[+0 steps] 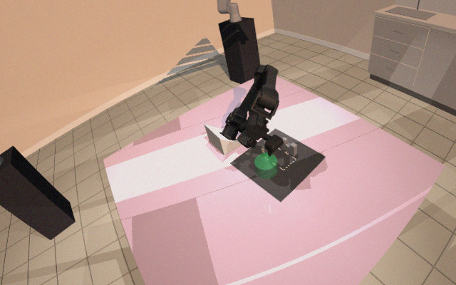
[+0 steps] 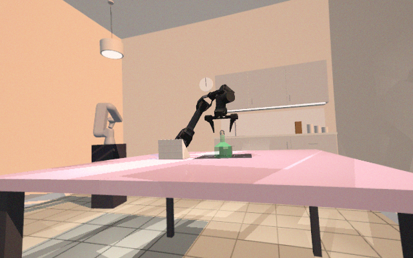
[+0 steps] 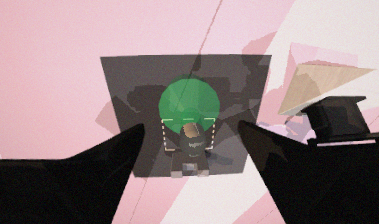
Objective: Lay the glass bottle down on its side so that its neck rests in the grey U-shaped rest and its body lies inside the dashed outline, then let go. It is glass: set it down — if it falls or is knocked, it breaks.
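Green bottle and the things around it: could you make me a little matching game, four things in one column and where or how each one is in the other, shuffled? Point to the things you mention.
1. glass bottle (image 1: 266, 162) (image 2: 223, 151) (image 3: 189, 97)
2. jaws
3. dark mat (image 1: 281, 189) (image 2: 244, 156) (image 3: 135, 67)
4. hanging lamp (image 2: 111, 46)

A. beneath the bottle
B. near the ceiling
C. standing upright
D. wide open, above the bottle

Pairs: 1-C, 2-D, 3-A, 4-B

Table (image 1: 296, 228) (image 2: 203, 187) (image 3: 50, 60) cut off by edges; clock (image 2: 206, 84) reading too small.
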`<state>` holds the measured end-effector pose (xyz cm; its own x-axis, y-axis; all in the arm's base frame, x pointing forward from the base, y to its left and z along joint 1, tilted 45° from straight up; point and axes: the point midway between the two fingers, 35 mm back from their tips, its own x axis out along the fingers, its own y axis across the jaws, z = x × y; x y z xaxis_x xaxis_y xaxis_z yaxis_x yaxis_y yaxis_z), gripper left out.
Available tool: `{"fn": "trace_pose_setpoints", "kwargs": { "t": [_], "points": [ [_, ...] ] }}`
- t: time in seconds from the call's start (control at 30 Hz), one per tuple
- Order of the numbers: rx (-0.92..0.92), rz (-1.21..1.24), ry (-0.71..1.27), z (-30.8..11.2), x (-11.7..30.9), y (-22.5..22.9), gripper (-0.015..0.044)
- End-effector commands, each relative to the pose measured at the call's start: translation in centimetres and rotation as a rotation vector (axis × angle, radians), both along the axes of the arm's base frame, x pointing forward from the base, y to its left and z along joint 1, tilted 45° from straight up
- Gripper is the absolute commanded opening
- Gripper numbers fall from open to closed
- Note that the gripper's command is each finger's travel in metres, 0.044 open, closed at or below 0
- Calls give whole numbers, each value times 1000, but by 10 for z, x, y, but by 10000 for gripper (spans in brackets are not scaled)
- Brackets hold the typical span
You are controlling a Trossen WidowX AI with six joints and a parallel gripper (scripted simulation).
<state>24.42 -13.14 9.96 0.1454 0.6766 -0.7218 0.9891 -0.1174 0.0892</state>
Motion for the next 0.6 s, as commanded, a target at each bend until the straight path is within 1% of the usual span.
{"fn": "trace_pose_setpoints", "kwargs": {
  "t": [0.0,0.23,0.57],
  "points": [
    [4,-4,1,6,0,6,440],
    [5,-4,1,12,-1,13,440],
    [5,-4,1,12,-1,13,177]
  ]
}}
